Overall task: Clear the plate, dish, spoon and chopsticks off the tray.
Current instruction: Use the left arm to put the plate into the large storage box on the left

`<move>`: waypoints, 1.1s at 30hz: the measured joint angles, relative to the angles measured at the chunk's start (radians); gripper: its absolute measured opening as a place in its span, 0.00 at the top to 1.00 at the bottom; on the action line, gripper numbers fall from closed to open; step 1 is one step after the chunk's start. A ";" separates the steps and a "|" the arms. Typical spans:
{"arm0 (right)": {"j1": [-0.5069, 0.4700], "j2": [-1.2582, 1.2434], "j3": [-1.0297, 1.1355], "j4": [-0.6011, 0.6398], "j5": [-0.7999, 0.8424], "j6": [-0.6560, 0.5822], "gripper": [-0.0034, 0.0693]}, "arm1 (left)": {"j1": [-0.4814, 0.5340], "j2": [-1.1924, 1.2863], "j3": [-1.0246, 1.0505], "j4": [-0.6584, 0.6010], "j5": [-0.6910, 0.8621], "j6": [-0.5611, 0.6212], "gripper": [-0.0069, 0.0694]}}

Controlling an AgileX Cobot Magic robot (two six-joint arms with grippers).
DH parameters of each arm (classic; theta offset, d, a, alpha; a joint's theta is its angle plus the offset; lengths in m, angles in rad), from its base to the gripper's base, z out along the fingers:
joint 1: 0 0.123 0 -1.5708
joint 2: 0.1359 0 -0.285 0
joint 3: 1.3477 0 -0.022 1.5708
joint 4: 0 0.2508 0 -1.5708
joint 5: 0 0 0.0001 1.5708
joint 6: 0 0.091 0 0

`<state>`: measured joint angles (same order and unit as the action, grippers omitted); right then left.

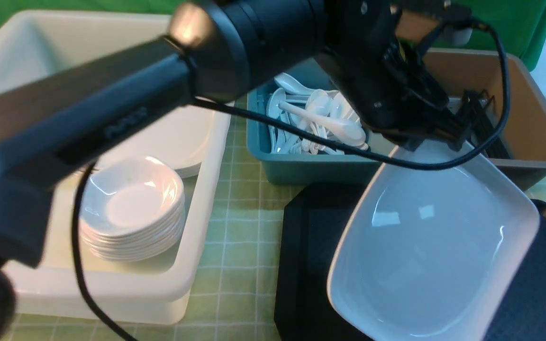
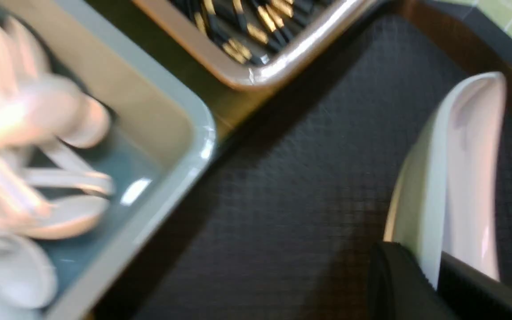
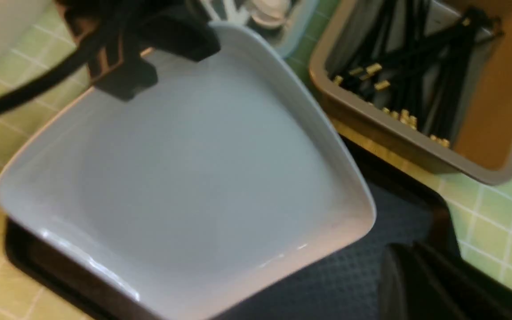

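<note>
The large white square plate (image 1: 434,246) hangs tilted over the black tray (image 1: 301,265). My left gripper (image 1: 424,142) is shut on its far rim. In the left wrist view the plate's rim (image 2: 460,155) runs between the two black fingers of the left gripper (image 2: 434,275), above the textured tray (image 2: 305,178). In the right wrist view the plate (image 3: 185,178) covers most of the tray (image 3: 371,266). My right gripper (image 3: 416,275) is shut and empty above the tray's corner. The dish, spoon and chopsticks are in view.
A white bin (image 1: 197,284) at the left holds stacked small white bowls and flat ware. Behind the tray stand a blue bin (image 1: 301,170) of white cutlery and a brown bin (image 1: 538,132) of black sticks. A green checked cloth (image 1: 240,199) covers the table.
</note>
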<state>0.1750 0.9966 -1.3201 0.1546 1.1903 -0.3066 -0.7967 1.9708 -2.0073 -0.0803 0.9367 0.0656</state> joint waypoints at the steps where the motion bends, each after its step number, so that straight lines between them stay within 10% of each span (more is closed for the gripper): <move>1: 0.000 0.000 -0.008 0.027 0.001 -0.013 0.94 | 0.000 -0.017 0.000 0.021 0.006 0.004 0.90; 15: 0.000 0.007 -0.089 0.297 -0.026 -0.144 0.94 | 0.222 -0.229 0.002 -0.039 0.013 0.016 0.90; 25: 0.027 0.215 -0.275 0.409 -0.025 -0.208 0.94 | 0.666 -0.325 0.002 -0.212 0.005 0.019 0.90; 33: 0.274 0.451 -0.535 0.404 -0.007 -0.206 0.94 | 1.076 -0.325 0.193 -0.499 -0.128 0.079 0.90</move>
<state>0.4485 1.4479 -1.8555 0.5582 1.1837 -0.5130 0.2791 1.6458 -1.8139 -0.5792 0.8092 0.1442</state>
